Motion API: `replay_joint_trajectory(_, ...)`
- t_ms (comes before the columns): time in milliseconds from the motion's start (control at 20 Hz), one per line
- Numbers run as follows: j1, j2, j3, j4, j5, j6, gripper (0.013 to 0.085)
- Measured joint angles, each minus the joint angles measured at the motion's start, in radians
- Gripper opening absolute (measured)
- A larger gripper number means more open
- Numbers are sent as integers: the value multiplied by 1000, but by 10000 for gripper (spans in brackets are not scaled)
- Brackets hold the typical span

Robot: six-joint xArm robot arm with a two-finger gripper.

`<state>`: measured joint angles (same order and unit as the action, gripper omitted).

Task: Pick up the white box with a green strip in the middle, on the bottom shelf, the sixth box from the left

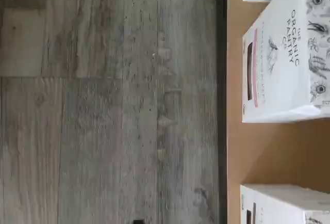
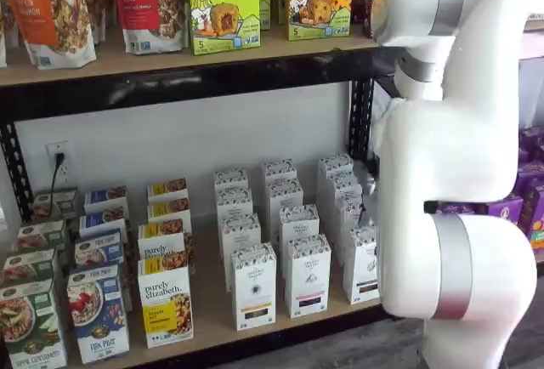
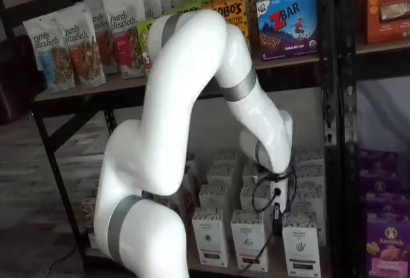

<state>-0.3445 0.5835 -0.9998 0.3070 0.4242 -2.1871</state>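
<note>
The gripper (image 3: 277,220) hung low in front of the bottom shelf (image 2: 212,318), its black fingers seen side-on beside a cable (image 3: 259,252). Its jaws were spread as wide as they go, and it held and touched nothing. Along the front row from the left stood coloured cartons, then three tall white cartons. The white box (image 2: 361,264) with the dark greenish strip was the right-hand one, near the rack's upright, and the fingers hovered just above and to its left. The wrist view showed floor, the shelf's edge and a look-alike carton with a pinkish strip (image 1: 281,59), so the camera seemed centred off the target. To do the approach well, the arm would probably need to shift right, square the open fingers over the box's narrow sides, and clear its neighbour.
</note>
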Motion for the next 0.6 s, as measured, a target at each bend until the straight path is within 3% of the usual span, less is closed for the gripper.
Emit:
replay_joint_trajectory(50, -1, 2, -4, -36, 4, 32, 850)
replay_joint_trajectory(100, -1, 9, -20, -102, 14, 91, 850)
replay_joint_trajectory(200, 0, 22, -45, -132, 32, 120, 850)
replay_joint_trajectory(400, 5, 39, -62, -95, 19, 93, 850)
replay_joint_trajectory(600, 19, 75, -68, -20, -66, 32, 850)
